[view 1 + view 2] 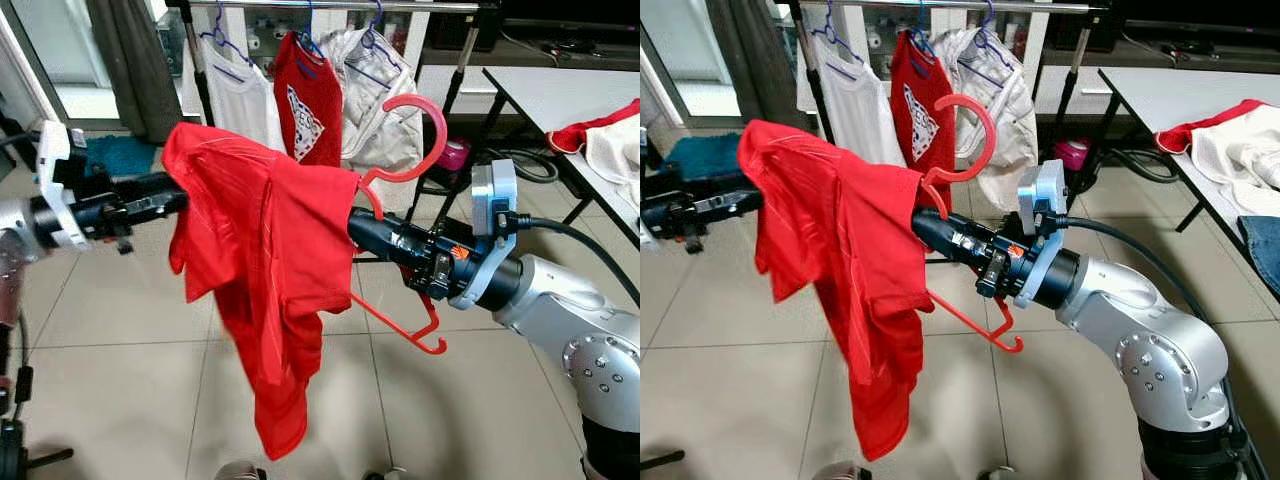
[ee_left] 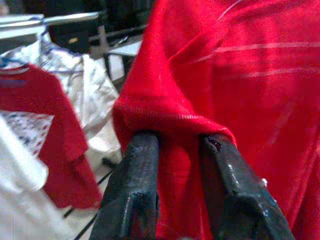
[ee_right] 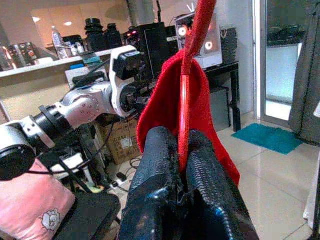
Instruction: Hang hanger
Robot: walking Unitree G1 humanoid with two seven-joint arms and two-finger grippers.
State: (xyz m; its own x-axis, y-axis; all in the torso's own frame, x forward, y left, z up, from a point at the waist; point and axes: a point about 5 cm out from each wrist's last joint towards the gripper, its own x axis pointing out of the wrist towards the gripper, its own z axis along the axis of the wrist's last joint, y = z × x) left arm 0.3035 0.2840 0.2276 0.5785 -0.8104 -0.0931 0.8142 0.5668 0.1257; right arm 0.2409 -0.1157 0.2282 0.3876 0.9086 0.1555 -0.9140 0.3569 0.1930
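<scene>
Right gripper (image 1: 362, 226) was pinching the red hanger (image 1: 410, 170), while left gripper (image 2: 175, 150) was open at the red shirt (image 1: 260, 260) draped over it, mid-frame. Rack rail (image 1: 330, 6) at 12 o'clock already carried other garments; the hanger wasn't hooked yet, so lift and hook remained.

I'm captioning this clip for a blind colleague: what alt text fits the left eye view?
One of two robot arms holds up a red shirt on a red hanger: the right gripper clamps the hanger, the left gripper is open at the shirt's far shoulder. Behind stands a clothes rail with hung garments, above a tiled floor.
</scene>
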